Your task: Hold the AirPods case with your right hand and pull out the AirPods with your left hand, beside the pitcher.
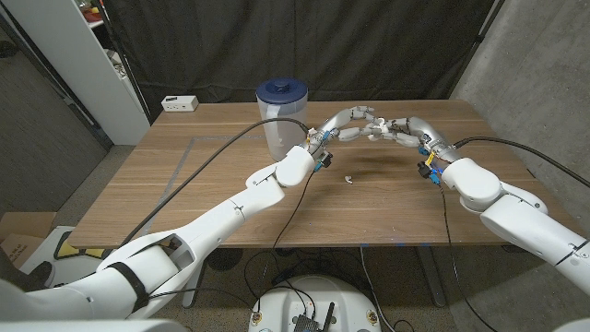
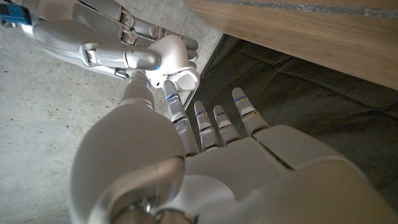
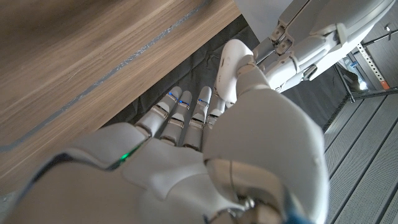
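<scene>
The two robot hands meet in the air over the far half of the wooden surface, just beside the pitcher (image 1: 281, 115), so the step in hand looks like the pulling-out itself. The right robot hand (image 1: 398, 129) wraps its fingers round the AirPods case (image 2: 173, 61), a small, smooth, glossy white shell with rounded corners, held above the surface. The left robot hand (image 1: 348, 123) reaches to it: thumb and one finger close on the case's open end while the other fingers stay spread, though whether they already pinch an earbud I cannot tell, since the tips hide it. A small white piece (image 1: 348, 178), possibly an earbud, lies on the surface nearer the front edge. The next move calls for a steady right grip and a fine, straight pull. The pitcher is clear ribbed plastic with a dark blue lid; the surface is matt, grained wood.
</scene>
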Action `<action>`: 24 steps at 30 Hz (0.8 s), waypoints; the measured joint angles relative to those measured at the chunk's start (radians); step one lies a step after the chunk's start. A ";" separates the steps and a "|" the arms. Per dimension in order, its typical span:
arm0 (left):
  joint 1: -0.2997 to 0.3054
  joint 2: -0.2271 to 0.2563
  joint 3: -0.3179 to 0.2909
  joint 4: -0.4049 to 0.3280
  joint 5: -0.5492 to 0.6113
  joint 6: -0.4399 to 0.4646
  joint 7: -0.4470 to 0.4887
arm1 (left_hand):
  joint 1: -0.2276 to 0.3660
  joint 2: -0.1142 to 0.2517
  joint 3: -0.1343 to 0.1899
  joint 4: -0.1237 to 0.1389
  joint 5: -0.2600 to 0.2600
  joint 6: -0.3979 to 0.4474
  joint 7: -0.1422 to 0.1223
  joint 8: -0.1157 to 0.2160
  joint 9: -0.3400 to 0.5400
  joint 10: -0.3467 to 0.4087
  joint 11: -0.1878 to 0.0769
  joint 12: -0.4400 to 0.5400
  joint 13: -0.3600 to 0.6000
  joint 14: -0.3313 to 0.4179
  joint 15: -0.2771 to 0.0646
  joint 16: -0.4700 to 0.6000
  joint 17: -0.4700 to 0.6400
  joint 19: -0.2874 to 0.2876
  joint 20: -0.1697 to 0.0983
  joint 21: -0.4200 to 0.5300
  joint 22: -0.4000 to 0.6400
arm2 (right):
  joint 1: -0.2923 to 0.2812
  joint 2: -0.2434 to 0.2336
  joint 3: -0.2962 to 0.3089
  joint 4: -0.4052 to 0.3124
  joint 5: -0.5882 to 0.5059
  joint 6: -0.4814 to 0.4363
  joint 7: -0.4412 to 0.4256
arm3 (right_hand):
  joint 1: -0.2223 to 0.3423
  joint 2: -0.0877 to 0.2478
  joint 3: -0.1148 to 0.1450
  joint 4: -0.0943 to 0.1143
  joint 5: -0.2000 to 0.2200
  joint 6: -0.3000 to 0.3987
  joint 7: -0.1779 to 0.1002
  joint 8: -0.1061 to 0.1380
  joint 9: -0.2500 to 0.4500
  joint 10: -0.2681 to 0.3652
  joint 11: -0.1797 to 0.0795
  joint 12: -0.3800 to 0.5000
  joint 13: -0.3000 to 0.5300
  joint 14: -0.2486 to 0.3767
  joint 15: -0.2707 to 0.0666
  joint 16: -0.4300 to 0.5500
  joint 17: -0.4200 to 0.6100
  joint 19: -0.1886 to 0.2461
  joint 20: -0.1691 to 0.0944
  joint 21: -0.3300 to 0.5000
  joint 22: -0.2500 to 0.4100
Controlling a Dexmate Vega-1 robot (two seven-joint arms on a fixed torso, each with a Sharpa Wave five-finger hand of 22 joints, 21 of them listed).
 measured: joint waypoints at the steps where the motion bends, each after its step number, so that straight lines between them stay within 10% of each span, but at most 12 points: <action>1: 0.000 0.000 0.001 -0.001 0.002 0.006 0.004 | 0.000 0.000 0.000 0.000 0.000 0.000 0.000 0.000 0.000 -0.001 -0.001 0.000 0.000 0.000 0.000 0.000 0.000 0.000 0.000 0.000 0.003 | 0.000 0.001 -0.002 -0.002 -0.003 0.000 -0.001 | 0.000 0.000 0.000 0.000 0.000 0.000 0.000 0.000 0.000 0.000 0.000 0.000 0.001 0.000 0.000 0.000 0.000 0.000 0.000 0.000 0.000; 24: 0.021 0.006 0.013 -0.053 0.043 0.065 0.038 | 0.044 0.044 0.040 -0.025 0.004 0.068 0.036 0.011 -0.008 0.013 -0.010 0.000 0.005 0.008 0.000 0.000 0.000 0.004 0.004 0.000 0.004 | -0.024 0.009 -0.015 -0.026 -0.097 0.018 -0.036 | 0.004 -0.003 0.000 0.000 -0.004 0.006 0.006 0.000 0.000 0.011 0.000 0.000 0.003 0.000 0.000 0.000 -0.002 0.004 0.004 0.000 0.000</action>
